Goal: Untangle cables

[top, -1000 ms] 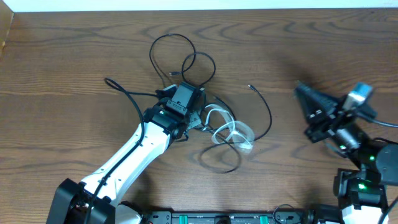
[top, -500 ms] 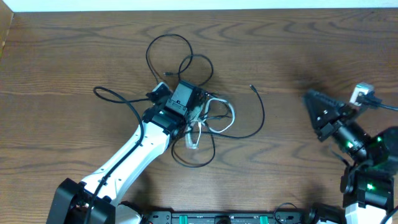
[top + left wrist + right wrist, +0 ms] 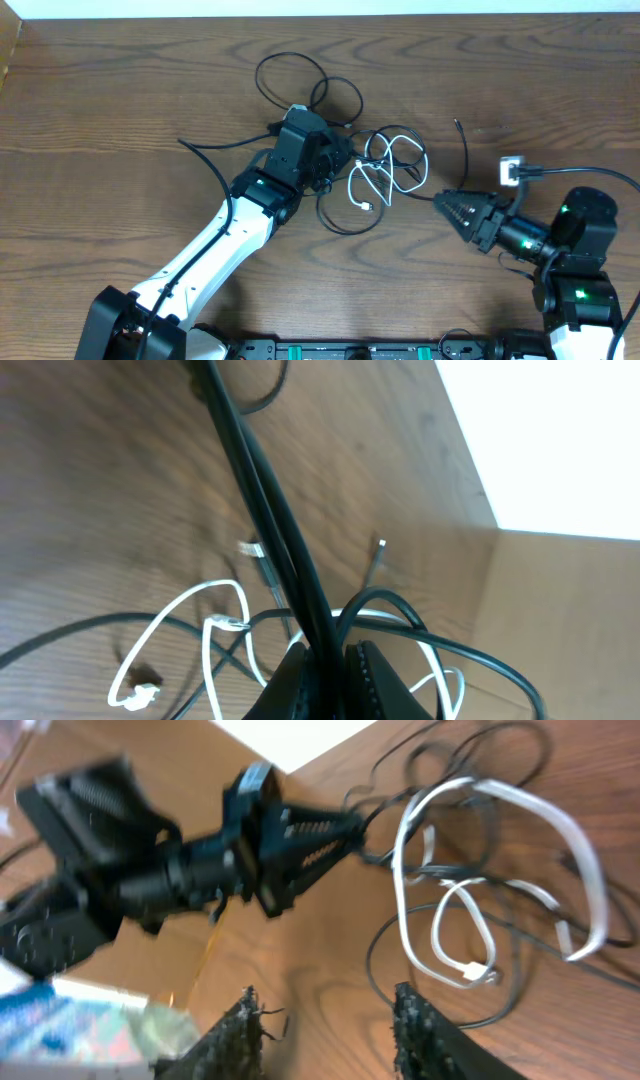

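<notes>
- The left end effector (image 3: 322, 660) is pinching the black cables (image 3: 262, 475) at the tangle's left side, mid-counter (image 3: 120, 90).
- The white cable (image 3: 545, 808) is lying looped among them.
- The right end effector (image 3: 330, 1010), fingers spread and empty, is pointing at those loops. Pulling-apart seems to be starting, and the next move is calling for gripping white alone.
</notes>
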`<state>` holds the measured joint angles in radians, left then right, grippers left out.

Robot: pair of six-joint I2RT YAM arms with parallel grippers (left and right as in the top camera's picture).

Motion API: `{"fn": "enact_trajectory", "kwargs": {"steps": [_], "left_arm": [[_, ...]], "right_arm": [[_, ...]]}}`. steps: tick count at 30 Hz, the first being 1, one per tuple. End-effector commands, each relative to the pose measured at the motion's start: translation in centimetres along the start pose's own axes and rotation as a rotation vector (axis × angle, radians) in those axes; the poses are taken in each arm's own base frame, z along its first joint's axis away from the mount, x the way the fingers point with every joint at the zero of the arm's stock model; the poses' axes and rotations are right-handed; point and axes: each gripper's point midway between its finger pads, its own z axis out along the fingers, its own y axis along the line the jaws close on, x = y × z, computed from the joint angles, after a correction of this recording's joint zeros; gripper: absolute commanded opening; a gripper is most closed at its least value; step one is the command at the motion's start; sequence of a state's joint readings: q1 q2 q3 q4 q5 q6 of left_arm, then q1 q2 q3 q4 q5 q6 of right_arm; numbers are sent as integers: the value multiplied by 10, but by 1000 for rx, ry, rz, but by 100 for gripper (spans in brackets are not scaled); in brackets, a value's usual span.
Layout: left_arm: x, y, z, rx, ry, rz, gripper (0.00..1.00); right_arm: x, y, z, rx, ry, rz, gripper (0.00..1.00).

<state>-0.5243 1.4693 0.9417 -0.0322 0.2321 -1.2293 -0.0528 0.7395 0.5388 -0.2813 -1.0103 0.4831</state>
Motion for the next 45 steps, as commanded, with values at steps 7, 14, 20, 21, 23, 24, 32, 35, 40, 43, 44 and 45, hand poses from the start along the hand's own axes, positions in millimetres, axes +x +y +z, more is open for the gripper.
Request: {"fn": "enact_trajectory", "kwargs": {"steps": [7, 14, 20, 21, 23, 24, 32, 35, 40, 43, 44, 45], "left_arm": [[7, -36, -7, 148, 61, -15, 8], [16, -41, -8, 165, 120, -90, 8], [29, -44, -11, 176, 205, -150, 8], [30, -44, -11, 176, 217, -170, 8], [33, -46, -12, 177, 236, -194, 8], [35, -46, -13, 180, 248, -199, 8], [27, -44, -11, 185, 188, -72, 7], [17, -42, -9, 181, 132, -7, 8], [-12, -34, -9, 147, -6, 134, 8], [-22, -22, -8, 92, -58, 186, 8], [-24, -16, -7, 63, -73, 188, 8], [-25, -11, -7, 40, -79, 187, 8]], "right_arm": [[29, -20, 19, 122, 112, -132, 50], [43, -49, 36, 253, 191, -221, 57], [44, -58, 63, 255, 213, -269, 67], [45, -59, 68, 252, 220, -274, 67], [49, -63, 78, 245, 238, -279, 68], [51, -66, 83, 241, 248, -278, 67], [55, -31, 95, 12, 277, -243, 1], [54, -20, 84, -6, 272, -243, 1], [63, 14, 60, -116, 291, -263, 1], [59, 56, 43, -283, 267, -334, 1], [56, 68, 38, -316, 253, -351, 1], [50, 79, 33, -334, 226, -368, 1]]}}
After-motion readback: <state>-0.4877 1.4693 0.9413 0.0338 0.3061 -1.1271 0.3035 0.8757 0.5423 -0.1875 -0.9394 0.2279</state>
